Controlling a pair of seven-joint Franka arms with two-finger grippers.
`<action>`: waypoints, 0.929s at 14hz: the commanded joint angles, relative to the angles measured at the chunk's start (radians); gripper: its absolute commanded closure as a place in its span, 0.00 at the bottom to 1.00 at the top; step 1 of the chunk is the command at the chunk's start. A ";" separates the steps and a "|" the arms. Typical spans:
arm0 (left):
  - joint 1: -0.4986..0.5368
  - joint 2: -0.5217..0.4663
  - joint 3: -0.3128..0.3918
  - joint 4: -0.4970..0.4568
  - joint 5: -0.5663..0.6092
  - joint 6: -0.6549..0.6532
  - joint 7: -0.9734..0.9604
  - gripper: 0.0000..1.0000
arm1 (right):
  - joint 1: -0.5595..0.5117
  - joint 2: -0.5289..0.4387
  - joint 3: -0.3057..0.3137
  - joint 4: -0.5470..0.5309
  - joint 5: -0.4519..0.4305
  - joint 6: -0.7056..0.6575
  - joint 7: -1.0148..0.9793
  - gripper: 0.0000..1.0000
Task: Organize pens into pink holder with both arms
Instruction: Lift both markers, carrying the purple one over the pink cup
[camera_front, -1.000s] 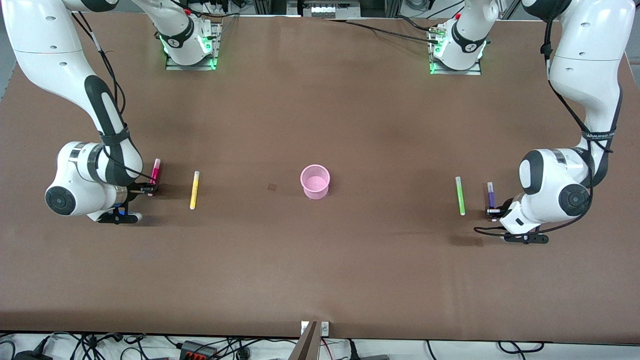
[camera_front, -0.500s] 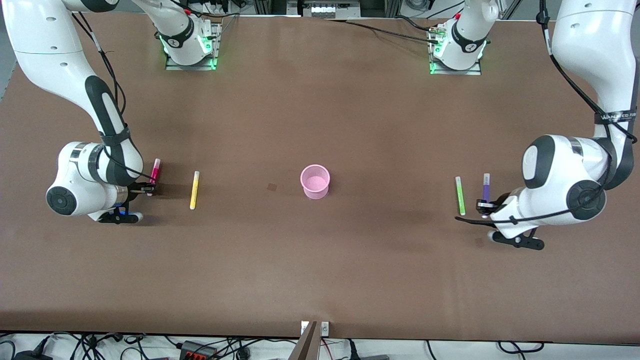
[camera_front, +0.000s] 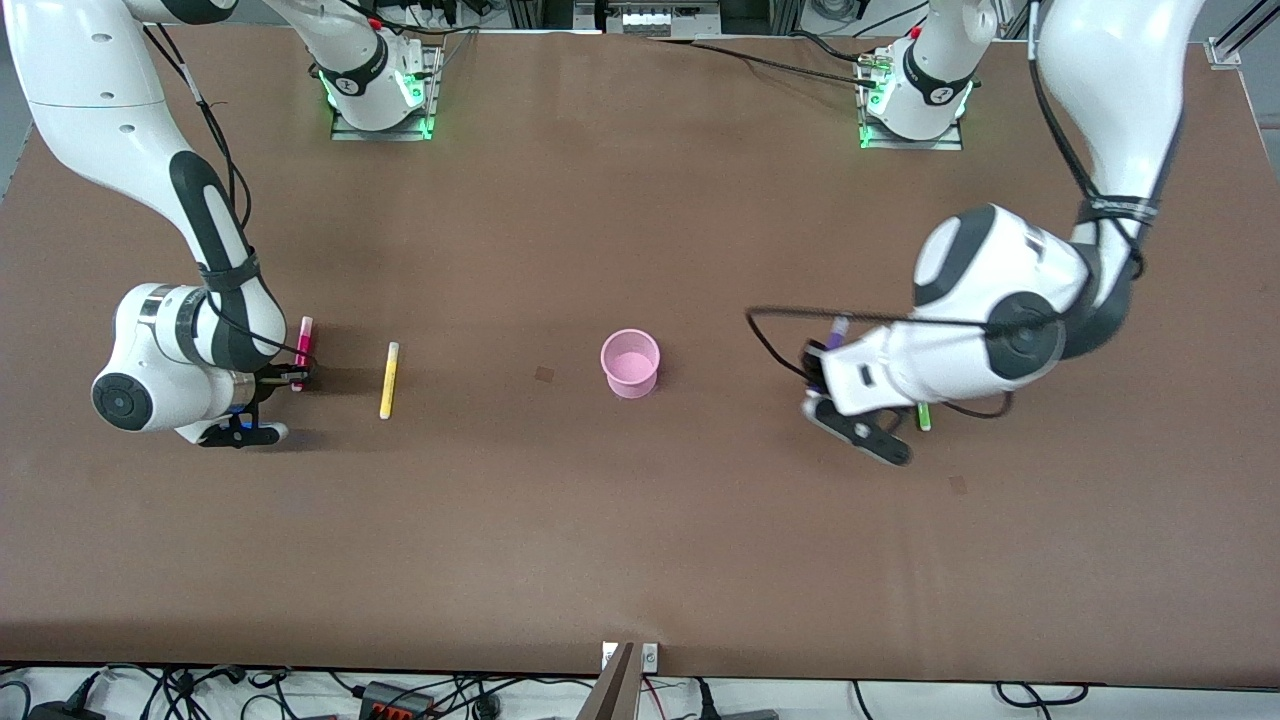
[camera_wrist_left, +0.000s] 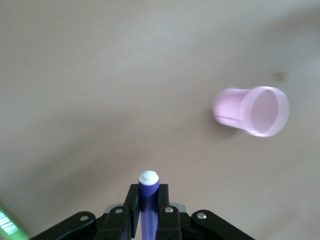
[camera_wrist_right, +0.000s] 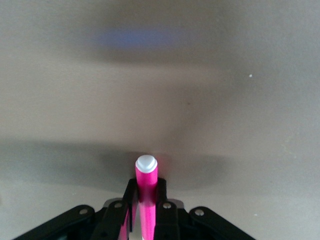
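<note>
My left gripper clamps the purple pen, airborne between green pen and holder. My right gripper clamps the magenta pen at the table, well apart from the holder.

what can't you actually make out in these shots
- Green pen: front view, mostly covered by the left arm's wrist; only its near tip shows.
- Purple pen: front view, only its upper end clears the left gripper; the left wrist view cuts off its lower end.
- Magenta pen: lower end cut off by the right wrist view's edge, inside the right gripper.
- Pink holder: blurred in the left wrist view.
</note>
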 joint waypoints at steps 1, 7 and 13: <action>0.006 0.048 -0.107 0.014 -0.077 0.081 0.143 0.98 | -0.007 -0.023 0.019 0.039 0.003 -0.103 -0.078 1.00; -0.114 0.122 -0.127 0.002 -0.192 0.401 0.661 0.99 | -0.001 -0.034 0.126 0.307 0.006 -0.285 -0.236 1.00; -0.177 0.225 -0.130 -0.029 -0.215 0.607 1.119 0.99 | -0.001 -0.037 0.354 0.449 0.093 -0.280 -0.265 1.00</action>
